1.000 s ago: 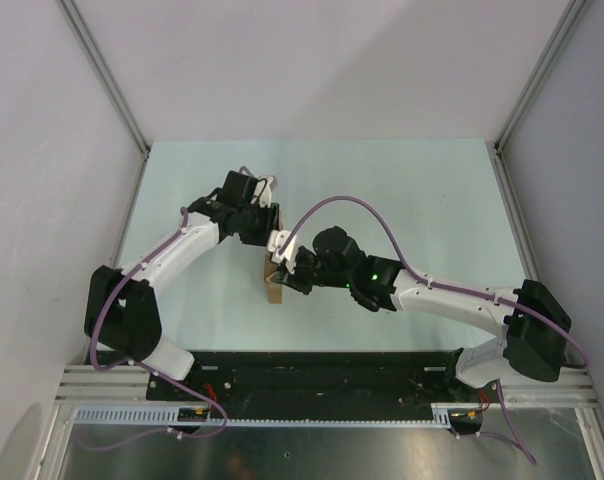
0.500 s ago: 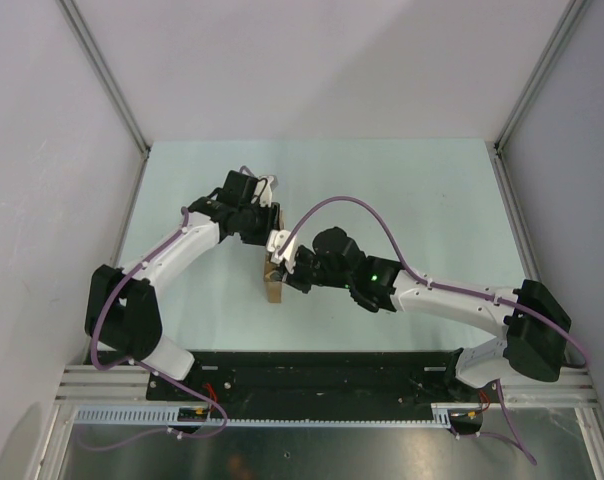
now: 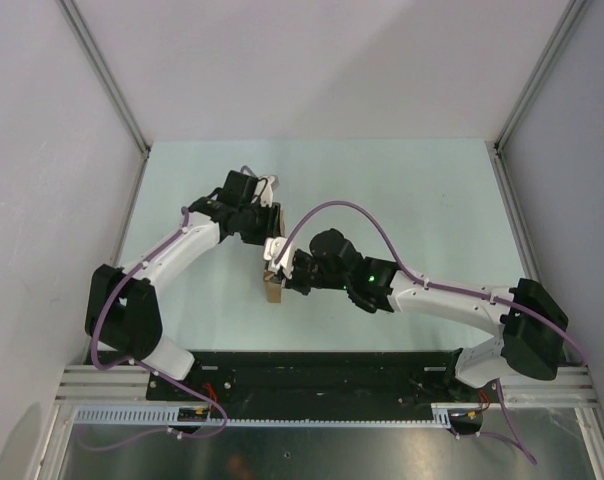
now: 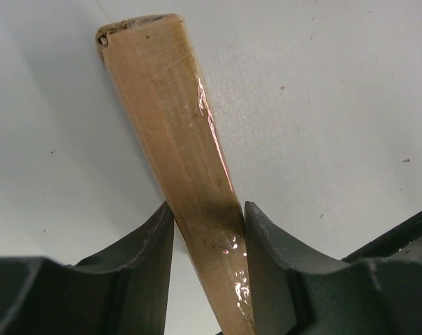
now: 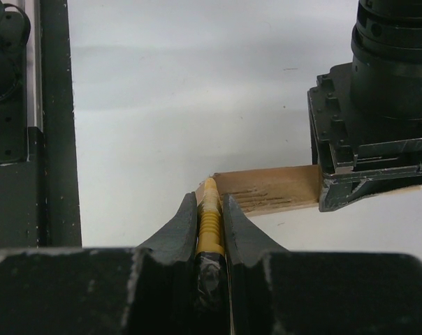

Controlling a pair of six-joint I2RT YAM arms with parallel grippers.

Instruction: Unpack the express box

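The express box (image 4: 176, 118), brown cardboard with shiny tape, is held up above the table. My left gripper (image 4: 207, 213) is shut on its far end. In the top view the box (image 3: 273, 291) runs toward the arm bases, held by the left gripper (image 3: 266, 222). My right gripper (image 5: 209, 202) is shut on the yellow-black utility knife (image 5: 209, 223). The knife's tip touches the near top corner of the box (image 5: 274, 190). In the top view the right gripper (image 3: 279, 262) sits right against the box's right side.
The pale green table (image 3: 402, 200) is walled by grey panels on three sides. A black base rail (image 3: 312, 370) runs along the near edge and shows in the right wrist view (image 5: 54, 139). The left gripper's body (image 5: 372, 139) stands at the box's far end.
My right gripper with the knife has shifted slightly left and nearer along the box. The left gripper holds the box still.
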